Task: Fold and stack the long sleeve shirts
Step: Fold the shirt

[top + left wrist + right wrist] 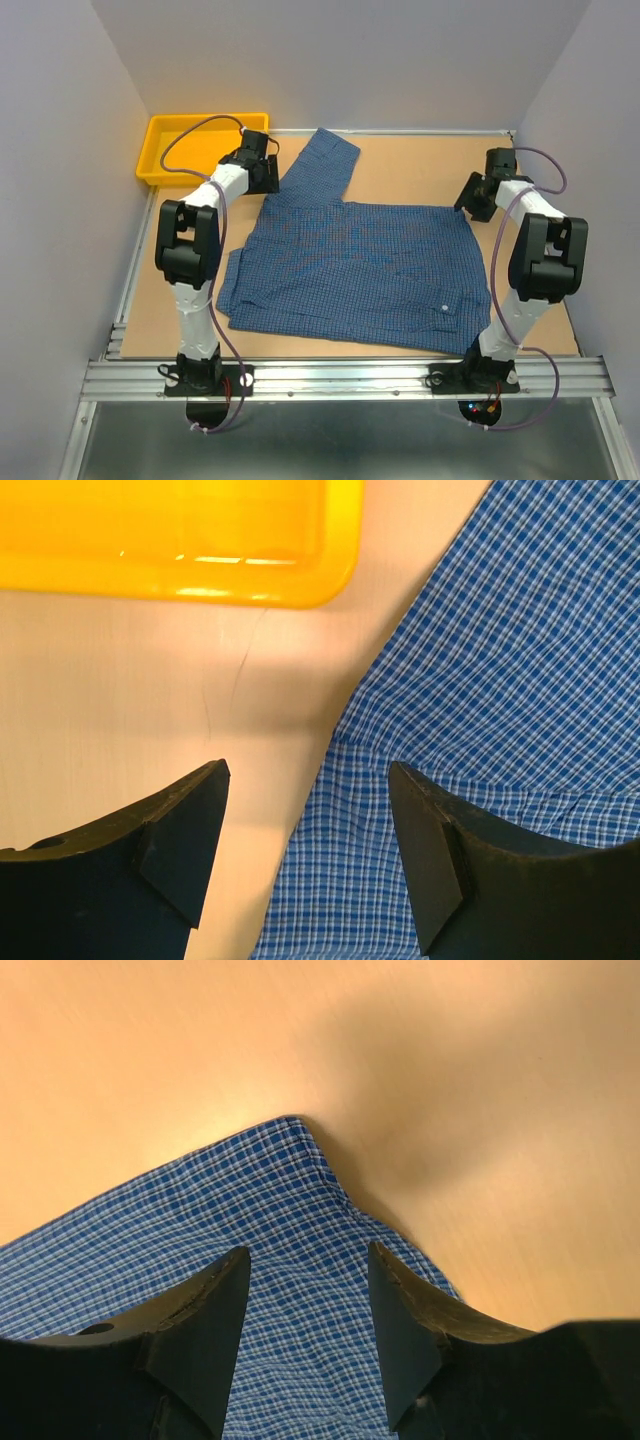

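Observation:
A blue fine-check long sleeve shirt (pixel 360 265) lies spread flat across the middle of the table, one sleeve (pixel 325 160) reaching toward the back. My left gripper (pixel 268 178) hovers at the shirt's back left, where that sleeve meets the body. In the left wrist view it (pixel 310 768) is open, its left finger over bare table and its right finger over the cloth (pixel 500 660). My right gripper (pixel 478 200) is at the shirt's back right corner. There it (pixel 308 1248) stands open, its fingers straddling the cloth (pixel 250 1190) just behind the corner, nothing pinched.
A yellow bin (pixel 200 145) sits at the back left corner, just beyond the left gripper, its rim (pixel 180 580) close ahead in the left wrist view. Grey walls close in three sides. An aluminium rail (pixel 350 375) runs along the near edge.

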Motion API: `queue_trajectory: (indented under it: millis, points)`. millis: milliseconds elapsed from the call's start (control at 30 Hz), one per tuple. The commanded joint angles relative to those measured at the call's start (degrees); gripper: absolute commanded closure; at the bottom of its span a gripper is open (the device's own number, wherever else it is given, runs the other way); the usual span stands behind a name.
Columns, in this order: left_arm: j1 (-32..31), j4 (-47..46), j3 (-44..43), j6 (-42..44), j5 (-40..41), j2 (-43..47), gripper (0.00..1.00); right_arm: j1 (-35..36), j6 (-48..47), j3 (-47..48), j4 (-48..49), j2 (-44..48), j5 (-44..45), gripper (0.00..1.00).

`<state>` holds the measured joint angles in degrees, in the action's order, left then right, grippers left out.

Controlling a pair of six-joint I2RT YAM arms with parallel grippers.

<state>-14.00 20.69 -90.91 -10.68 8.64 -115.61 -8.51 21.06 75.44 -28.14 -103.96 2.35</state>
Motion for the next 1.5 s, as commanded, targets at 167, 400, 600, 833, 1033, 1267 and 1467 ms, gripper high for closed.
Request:
queue_trajectory:
  millis: [167, 400, 600, 833, 1033, 1267, 1467]
  points:
    - [0.2, -3.5, -2.5, 2.8, -5.0, -3.6, 0.26, 0.0, -4.7, 5.4, 5.4, -3.5, -0.2, 0.42]
    - [0.3, -4.1, -4.4, 2.8, -5.5, -6.6, 0.27, -0.1, -6.7, 6.0, 6.0, -5.0, 1.5, 0.41]
    - [0.3, -4.1, -5.1, 3.3, -6.0, -8.4, 0.3, -0.1, -8.0, 6.7, 6.6, -7.5, 0.7, 0.41]
    - [0.3, -3.8, -5.3, 3.4, -6.7, -9.3, 0.38, -0.1, -9.1, 8.7, 7.1, -10.6, -0.6, 0.4]
    - [0.3, -3.6, -5.1, 3.7, -6.7, -9.6, 0.48, 0.1, -10.9, 8.6, 7.6, -12.5, -4.6, 0.41]
    - [0.3, -3.6, -5.3, 3.9, -6.6, -9.9, 0.5, 1.0, -13.5, 8.0, 7.6, -14.1, -9.0, 0.45]
    - [0.3, -3.6, -5.3, 3.7, -6.7, -10.1, 0.51, 1.6, -14.6, 6.8, 7.5, -14.7, -11.8, 0.52]
